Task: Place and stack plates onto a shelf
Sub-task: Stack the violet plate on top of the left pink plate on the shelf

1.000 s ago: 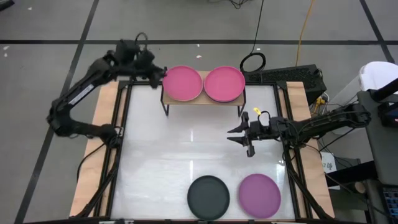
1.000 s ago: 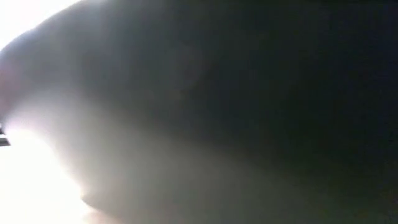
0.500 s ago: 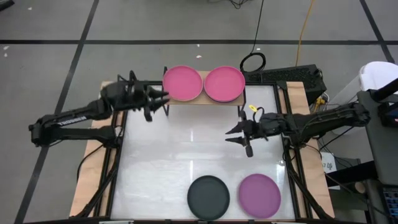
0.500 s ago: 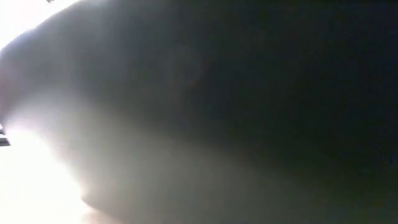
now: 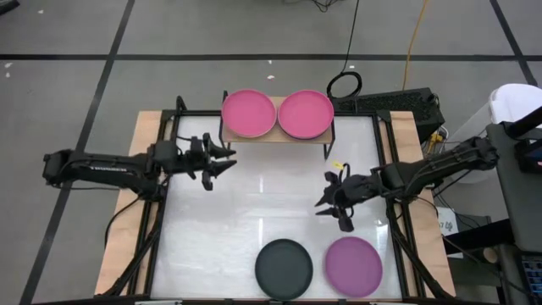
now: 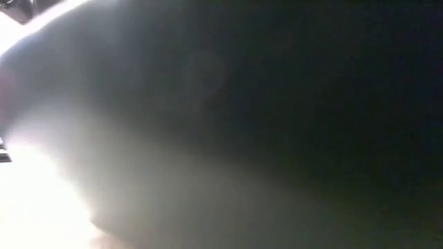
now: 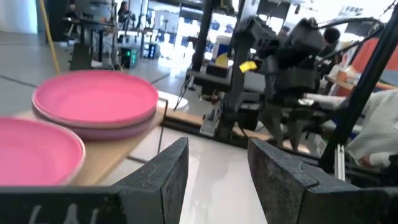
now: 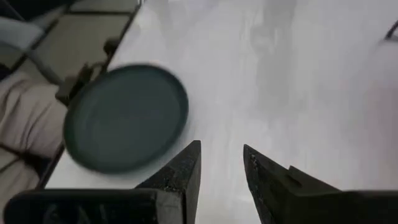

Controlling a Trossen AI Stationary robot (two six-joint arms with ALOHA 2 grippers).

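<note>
The shelf (image 5: 276,135) stands at the table's far edge, its wood top on thin black legs. A single magenta plate rests flat on it at the left, and a pink plate (image 5: 305,113) tops a stack at the right. The left wrist view shows the magenta plate (image 7: 37,149) nearer and the pink plate (image 7: 93,99) lying on another plate. A black plate (image 5: 284,267) and a purple plate (image 5: 353,265) lie flat near the table's near edge. My left gripper (image 5: 222,158) is open, just near-left of the shelf. My right gripper (image 5: 330,207) is open, on the far side of the black plate (image 8: 124,118).
Between the shelf and the two near plates lies the bare white tabletop (image 5: 262,203). Black frame rails (image 5: 161,212) run along the table's left and right sides. Something dark and blurred fills the low view. In the left wrist view the right arm (image 7: 292,56) shows farther off.
My left gripper has drawn back from the shelf's left end toward the table's near edge and come lower, staying open. My right gripper has moved toward the near edge, closer to the black and purple plates. No plate has moved.
</note>
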